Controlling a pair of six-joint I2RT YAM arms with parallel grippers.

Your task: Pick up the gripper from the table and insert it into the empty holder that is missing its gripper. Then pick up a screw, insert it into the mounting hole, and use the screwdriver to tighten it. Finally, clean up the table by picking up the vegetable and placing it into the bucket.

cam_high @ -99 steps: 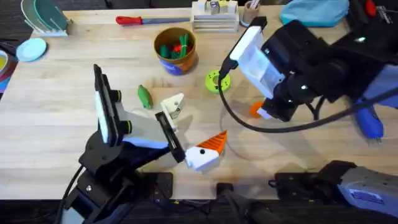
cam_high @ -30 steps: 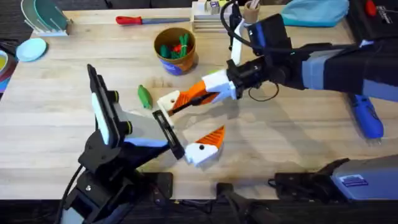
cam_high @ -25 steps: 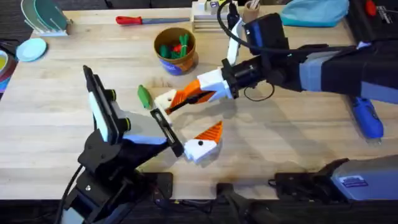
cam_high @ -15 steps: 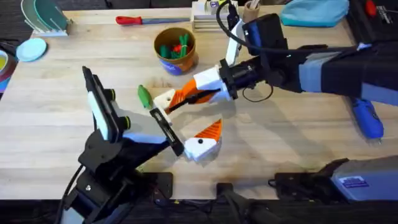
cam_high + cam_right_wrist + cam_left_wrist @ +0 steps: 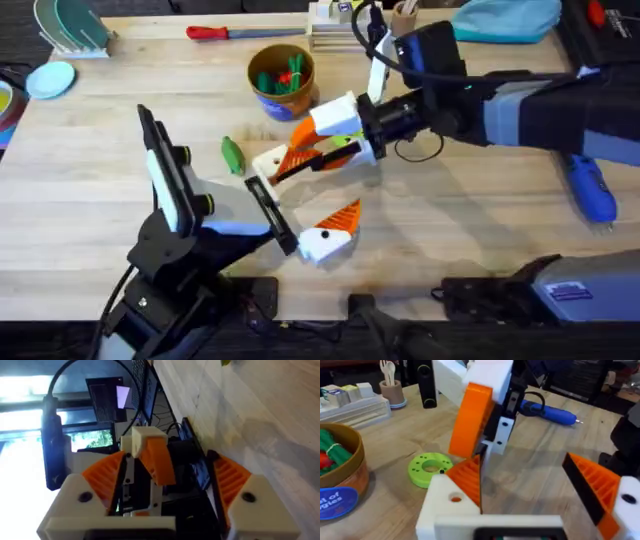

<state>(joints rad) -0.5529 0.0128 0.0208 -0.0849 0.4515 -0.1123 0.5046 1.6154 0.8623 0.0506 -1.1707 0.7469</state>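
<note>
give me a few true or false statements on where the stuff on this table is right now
1. The blue screwdriver lies on the table, with neither arm touching it. True.
2. The vegetable is inside the bucket. False: the vegetable lies on the table, apart from the bucket.
3. The right arm reaches across so that the right gripper is at the holder. True.
4. The left arm holds the red-handled screwdriver. False: the red-handled screwdriver lies at the table's far edge.

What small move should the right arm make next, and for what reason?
Probably draw the right gripper straight back: its fingers stand open around the small orange plastic wedge, which seems to sit on the cream-white plastic holder block.
</note>
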